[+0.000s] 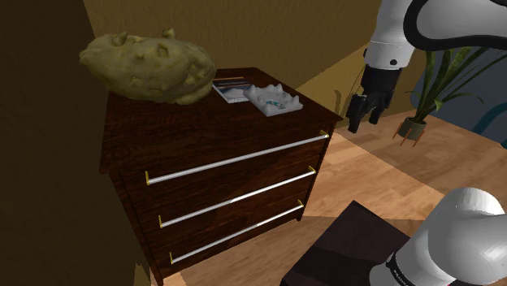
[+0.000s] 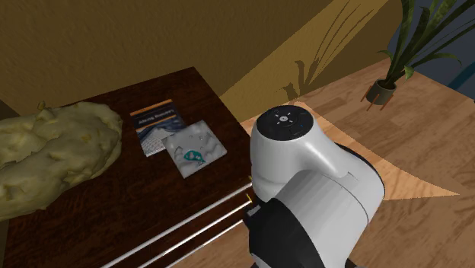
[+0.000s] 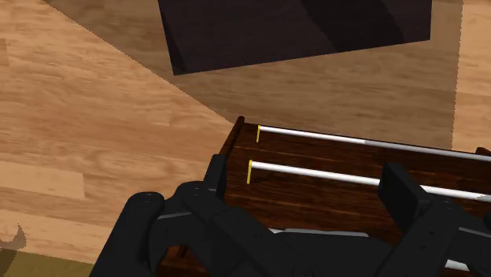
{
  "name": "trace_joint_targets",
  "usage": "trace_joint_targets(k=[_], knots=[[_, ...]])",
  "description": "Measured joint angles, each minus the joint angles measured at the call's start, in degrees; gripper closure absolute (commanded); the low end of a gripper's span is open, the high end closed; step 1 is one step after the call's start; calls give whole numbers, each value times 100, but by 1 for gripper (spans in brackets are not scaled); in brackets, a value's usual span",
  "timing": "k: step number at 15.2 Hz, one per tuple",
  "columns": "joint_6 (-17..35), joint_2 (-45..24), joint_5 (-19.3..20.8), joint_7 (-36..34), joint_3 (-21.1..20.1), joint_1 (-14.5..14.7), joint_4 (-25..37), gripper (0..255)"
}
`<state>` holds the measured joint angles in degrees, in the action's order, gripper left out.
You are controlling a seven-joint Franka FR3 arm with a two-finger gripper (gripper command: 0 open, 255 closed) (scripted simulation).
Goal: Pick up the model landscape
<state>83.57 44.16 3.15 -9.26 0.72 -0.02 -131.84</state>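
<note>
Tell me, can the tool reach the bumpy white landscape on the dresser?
Probably yes. The model landscape lies uncovered near a corner of the dresser, and the open tool hangs beside that corner with nothing between them.

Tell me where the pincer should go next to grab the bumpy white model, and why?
The pincer should probably slide sideways over the dresser top until it hangs above the model landscape. It is open and hangs beside the dresser, over the wooden floor, apart from the model, which lies by the book.
</note>
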Motion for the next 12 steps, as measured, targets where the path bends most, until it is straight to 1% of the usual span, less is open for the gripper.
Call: trace_joint_targets(k=[1, 3, 8, 10, 12], knots=[[0, 0, 0, 0, 0, 0, 0, 0], [205, -133, -24, -458, -247, -98, 45, 0], [1010, -850, 152, -2314, -1108, -584, 341, 0], [1191, -1150, 315, -3140, -1473, -807, 561, 0], [1359, -1569, 575, -3938, -1791, -1079, 870, 0]])
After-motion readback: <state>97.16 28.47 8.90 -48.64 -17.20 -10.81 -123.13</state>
